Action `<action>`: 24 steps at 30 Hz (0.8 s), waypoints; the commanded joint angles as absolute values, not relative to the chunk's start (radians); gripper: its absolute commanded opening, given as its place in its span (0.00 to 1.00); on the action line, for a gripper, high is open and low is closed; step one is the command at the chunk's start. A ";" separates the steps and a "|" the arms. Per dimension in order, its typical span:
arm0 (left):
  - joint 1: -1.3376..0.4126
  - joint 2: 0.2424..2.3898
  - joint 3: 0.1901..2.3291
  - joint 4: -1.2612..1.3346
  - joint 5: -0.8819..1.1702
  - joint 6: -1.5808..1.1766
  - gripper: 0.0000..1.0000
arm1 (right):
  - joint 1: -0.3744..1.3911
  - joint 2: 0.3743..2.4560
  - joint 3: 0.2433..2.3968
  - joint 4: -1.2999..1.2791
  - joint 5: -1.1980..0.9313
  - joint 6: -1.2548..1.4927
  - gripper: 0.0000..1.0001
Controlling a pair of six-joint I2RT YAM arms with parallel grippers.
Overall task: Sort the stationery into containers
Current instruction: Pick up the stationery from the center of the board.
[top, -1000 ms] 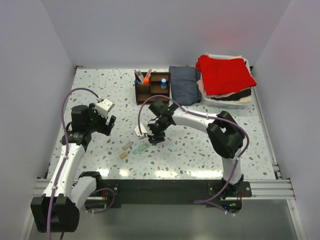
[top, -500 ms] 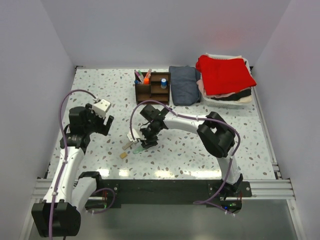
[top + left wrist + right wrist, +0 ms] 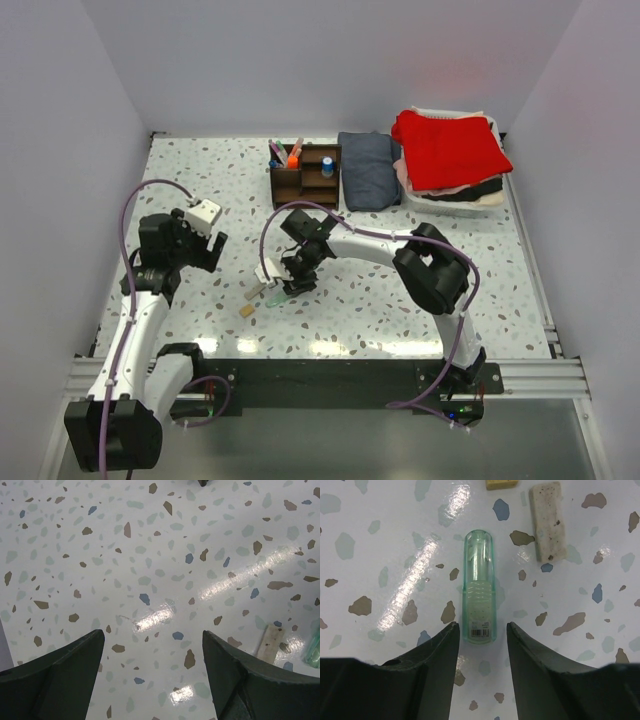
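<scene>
A pale green see-through piece point(image 3: 479, 587) lies flat on the speckled table. My right gripper point(image 3: 481, 626) is open, its fingertips on either side of the piece's near end with a small gap on each side. A tan block point(image 3: 547, 521) and a yellowish block point(image 3: 502, 483) lie just beyond it. From above, the right gripper point(image 3: 285, 284) hangs low beside the two blocks point(image 3: 256, 291) point(image 3: 246, 311). The dark brown organizer point(image 3: 305, 175) stands at the back with pens, an orange-banded marker point(image 3: 294, 155) and a blue-capped item point(image 3: 327, 166) in it. My left gripper point(image 3: 205, 245) is open over bare table.
A folded dark cloth point(image 3: 368, 170) lies right of the organizer. A pile of clothes topped by a red cloth point(image 3: 447, 150) sits in the back right corner. In the left wrist view a tan block point(image 3: 270, 640) and the green piece point(image 3: 314, 650) show at the right edge.
My right arm swung left and down over the green piece, and its jaws have narrowed a little around it. The left arm shifted only slightly.
</scene>
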State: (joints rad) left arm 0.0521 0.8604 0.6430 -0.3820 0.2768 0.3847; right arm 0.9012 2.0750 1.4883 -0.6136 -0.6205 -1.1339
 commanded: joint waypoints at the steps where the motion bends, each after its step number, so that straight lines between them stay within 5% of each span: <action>1: 0.061 0.873 0.650 -0.331 0.288 0.379 0.84 | 0.900 2.094 1.486 -0.630 -0.614 -1.147 0.46; 9: 0.063 0.891 0.652 -0.310 0.298 0.374 0.84 | 0.900 2.105 1.479 -0.624 -0.595 -1.137 0.43; 17: 0.064 0.893 0.650 -0.287 0.313 0.382 0.84 | 0.899 2.099 1.520 -0.683 -0.554 -1.048 0.04; 24: 0.064 0.937 0.696 -0.207 0.347 0.371 0.84 | 0.870 1.942 1.539 -0.617 -0.560 -0.558 0.00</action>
